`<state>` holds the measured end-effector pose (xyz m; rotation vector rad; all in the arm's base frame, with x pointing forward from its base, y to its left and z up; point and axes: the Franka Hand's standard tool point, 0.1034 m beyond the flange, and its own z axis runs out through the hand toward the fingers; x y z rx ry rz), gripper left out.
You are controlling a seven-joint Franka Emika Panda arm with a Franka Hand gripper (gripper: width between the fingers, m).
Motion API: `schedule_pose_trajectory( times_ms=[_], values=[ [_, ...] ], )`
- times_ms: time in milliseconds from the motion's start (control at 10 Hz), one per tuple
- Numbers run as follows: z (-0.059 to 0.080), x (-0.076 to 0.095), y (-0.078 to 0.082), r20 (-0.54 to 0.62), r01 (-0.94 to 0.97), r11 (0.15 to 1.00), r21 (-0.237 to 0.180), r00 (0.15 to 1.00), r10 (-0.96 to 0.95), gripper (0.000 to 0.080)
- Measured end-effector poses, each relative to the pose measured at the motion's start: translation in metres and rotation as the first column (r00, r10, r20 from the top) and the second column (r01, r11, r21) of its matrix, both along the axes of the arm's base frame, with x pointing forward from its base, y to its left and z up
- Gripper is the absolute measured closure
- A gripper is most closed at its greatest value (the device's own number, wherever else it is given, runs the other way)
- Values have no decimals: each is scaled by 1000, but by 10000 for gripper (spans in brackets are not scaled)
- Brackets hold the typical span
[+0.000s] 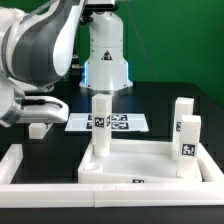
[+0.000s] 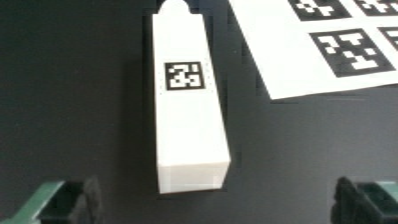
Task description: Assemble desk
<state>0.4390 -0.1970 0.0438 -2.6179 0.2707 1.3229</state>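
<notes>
The white tabletop panel [image 1: 140,160] lies at the front middle of the exterior view. Three white leg blocks stand upright on it: one at its left [image 1: 101,125] and two at its right [image 1: 183,110] [image 1: 189,142]. A fourth white leg [image 2: 187,100] with a marker tag lies flat on the black table; in the exterior view only its end [image 1: 38,129] shows, at the left. My gripper [image 2: 214,205] is open and empty just above that leg. Its dark fingers [image 2: 59,200] stand wide on either side of the leg's near end, not touching it.
The marker board [image 1: 107,122] lies flat behind the panel and beside the lying leg in the wrist view [image 2: 329,45]. The long low white border wall [image 1: 20,168] runs along the front and left. The arm's white base [image 1: 105,60] stands at the back.
</notes>
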Motion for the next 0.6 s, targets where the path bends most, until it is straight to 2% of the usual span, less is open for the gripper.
schedule_pose_trajectory(
  times_ms=[100, 200, 400, 500, 600],
  values=[
    [-2, -2, 0, -5, 3, 1000, 1, 1000, -3, 150],
    [-13, -12, -2, -33, 15, 1000, 1, 999, -15, 150],
    [-35, -33, 3, -32, 8, 1000, -9, 999, -8, 150],
    [-38, -53, 11, -54, 15, 1000, -3, 998, -16, 150],
    [-38, -50, 9, -50, 16, 1000, -5, 999, -16, 150]
  ],
)
